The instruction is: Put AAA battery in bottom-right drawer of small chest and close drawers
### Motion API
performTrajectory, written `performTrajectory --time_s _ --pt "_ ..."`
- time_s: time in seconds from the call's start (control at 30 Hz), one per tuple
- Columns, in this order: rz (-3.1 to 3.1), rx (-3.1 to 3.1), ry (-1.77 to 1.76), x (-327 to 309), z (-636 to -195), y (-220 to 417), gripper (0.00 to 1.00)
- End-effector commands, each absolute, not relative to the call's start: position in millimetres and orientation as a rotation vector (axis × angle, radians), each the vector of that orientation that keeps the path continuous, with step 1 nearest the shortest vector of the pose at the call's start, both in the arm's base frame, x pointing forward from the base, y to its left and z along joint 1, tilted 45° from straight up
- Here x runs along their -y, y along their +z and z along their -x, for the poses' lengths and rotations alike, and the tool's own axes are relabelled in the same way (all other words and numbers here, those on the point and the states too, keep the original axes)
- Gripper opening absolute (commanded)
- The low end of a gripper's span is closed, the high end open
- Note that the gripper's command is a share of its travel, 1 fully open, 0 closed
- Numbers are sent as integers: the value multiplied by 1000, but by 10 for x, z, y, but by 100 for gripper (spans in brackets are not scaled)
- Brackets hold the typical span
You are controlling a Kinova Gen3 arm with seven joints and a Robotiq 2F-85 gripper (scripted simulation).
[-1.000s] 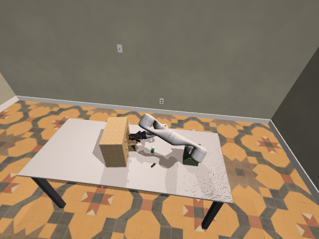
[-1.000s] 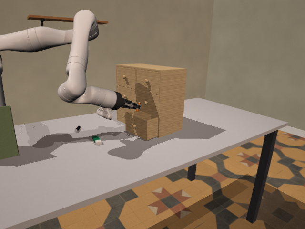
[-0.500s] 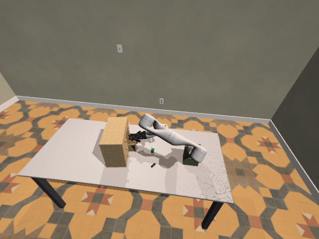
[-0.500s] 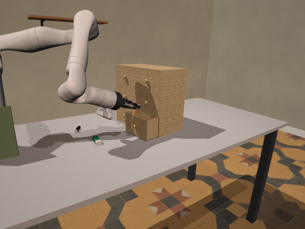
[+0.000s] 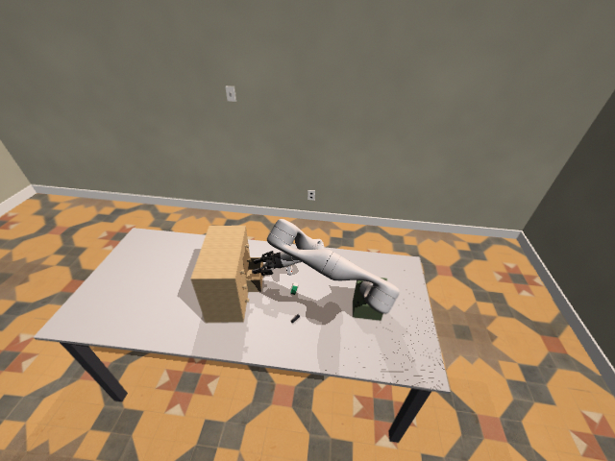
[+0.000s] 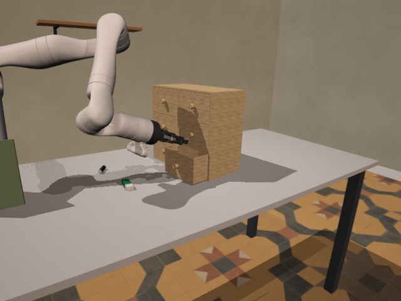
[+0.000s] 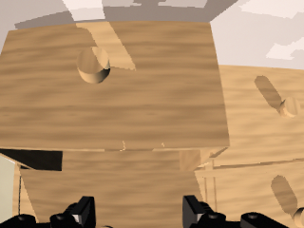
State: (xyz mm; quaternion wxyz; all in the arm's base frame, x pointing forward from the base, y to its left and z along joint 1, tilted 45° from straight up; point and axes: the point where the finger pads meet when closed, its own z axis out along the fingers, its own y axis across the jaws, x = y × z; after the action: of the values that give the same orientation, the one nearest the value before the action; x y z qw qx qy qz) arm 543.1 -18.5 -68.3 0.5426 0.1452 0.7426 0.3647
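Gripper (image 5: 257,264) (image 6: 187,141) (image 7: 139,211): spreading its fingers most of the way, gripping nothing, hovering over the drawer
Drawer (image 6: 178,166) (image 7: 114,104): jutting from the chest's (image 5: 218,253) (image 6: 225,129) bottom right corner
Battery: not showing

The orange battery, earlier at the tool (image 5: 255,265) (image 6: 186,141) (image 7: 139,211), sank just below its tips and has now gone from sight.
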Motion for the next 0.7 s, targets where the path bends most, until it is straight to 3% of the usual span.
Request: performTrajectory --time_s 0.0,0.37,0.67 --pt "-345 -1762 864 194 -5435 -677 100" --pt "-345 -1762 864 204 -5386 -680 100" --pt "-345 -1762 864 265 -5084 -697 100"
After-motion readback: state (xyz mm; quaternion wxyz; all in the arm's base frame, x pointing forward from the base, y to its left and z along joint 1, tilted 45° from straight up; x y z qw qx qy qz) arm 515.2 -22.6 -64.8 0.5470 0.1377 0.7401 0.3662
